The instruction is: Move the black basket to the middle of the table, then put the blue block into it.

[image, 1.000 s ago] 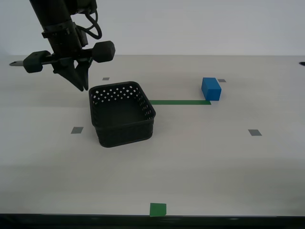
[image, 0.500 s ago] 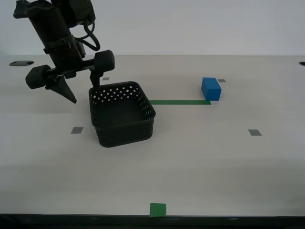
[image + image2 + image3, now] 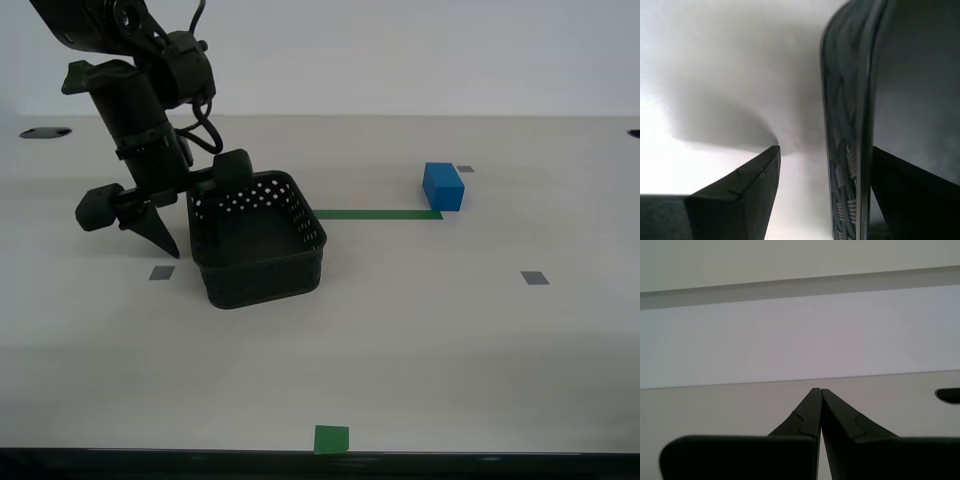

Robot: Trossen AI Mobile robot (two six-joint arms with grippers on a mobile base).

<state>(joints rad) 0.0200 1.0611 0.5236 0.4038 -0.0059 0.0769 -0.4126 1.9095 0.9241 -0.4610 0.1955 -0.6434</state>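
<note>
Straddling the black basket (image 3: 258, 240) wall, my second end effector (image 3: 185, 235) is spread wide: one finger (image 3: 747, 197) outside, the other inside, the wall (image 3: 847, 125) between them ungripped. The blue block (image 3: 443, 186) sits well apart on the surface (image 3: 450, 340), beyond the basket, by the green tape line (image 3: 380, 214). My first end effector (image 3: 817, 395) is clenched on nothing. No writing shows.

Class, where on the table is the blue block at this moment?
In the exterior view, the blue block sits right of centre on the table, at the right end of the green tape line, well apart from the black basket.
</note>
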